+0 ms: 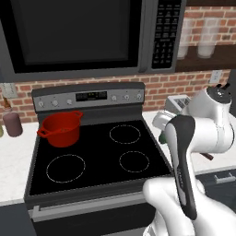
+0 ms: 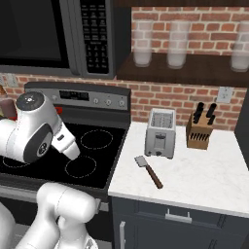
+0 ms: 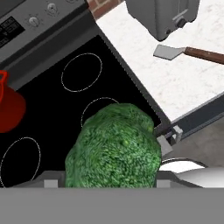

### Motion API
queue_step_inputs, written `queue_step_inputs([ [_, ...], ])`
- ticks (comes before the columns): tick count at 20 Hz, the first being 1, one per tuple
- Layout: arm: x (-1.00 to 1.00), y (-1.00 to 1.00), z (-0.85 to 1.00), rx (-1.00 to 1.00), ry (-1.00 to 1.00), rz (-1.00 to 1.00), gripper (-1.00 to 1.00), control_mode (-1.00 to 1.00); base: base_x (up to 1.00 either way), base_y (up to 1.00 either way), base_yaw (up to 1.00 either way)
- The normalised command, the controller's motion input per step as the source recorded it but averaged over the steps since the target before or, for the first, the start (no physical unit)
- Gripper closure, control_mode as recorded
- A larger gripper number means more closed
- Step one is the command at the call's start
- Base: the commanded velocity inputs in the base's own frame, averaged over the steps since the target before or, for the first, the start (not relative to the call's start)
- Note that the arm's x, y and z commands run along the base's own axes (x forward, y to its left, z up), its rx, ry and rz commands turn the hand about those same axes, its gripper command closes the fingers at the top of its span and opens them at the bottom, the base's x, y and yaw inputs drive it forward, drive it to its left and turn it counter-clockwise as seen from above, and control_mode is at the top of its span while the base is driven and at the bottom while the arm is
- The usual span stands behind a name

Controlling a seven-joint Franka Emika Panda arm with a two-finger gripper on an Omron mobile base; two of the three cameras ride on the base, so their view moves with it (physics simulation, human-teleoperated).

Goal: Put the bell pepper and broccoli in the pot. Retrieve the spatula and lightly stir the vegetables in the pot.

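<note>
One broccoli [image 3: 114,146] sits gripped in the tool [image 3: 111,183], hiding its fingers; one pot [image 1: 61,128] upper left, one spatula [image 2: 148,171] upper right.

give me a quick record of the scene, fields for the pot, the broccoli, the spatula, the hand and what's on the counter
pot: round deep red pot on the stove's back left burner, nothing visible inside
broccoli: green bumpy broccoli head held at the hand, above the black cooktop
spatula: grey-bladed spatula with brown handle lying on the white counter, in front of the toaster
hand: hand shut on the broccoli
counter items: silver toaster, wooden knife block
</note>
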Motion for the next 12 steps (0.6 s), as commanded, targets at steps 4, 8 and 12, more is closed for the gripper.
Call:
queue_step_inputs([
  [4, -0.02, 0.25, 0.05, -0.02, 0.03, 0.07, 1.0, -1.0, 0.0, 0.0, 0.0],
  [8, 0.0, 0.1, 0.02, 0.0, 0.02, 0.03, 1.0, 1.0, 0.0, 0.08, 0.01],
  [12, 0.0, 0.0, 0.0, 0.0, 0.0, 0.0, 1.0, 1.0, 0.0, 0.68, 0.09],
])
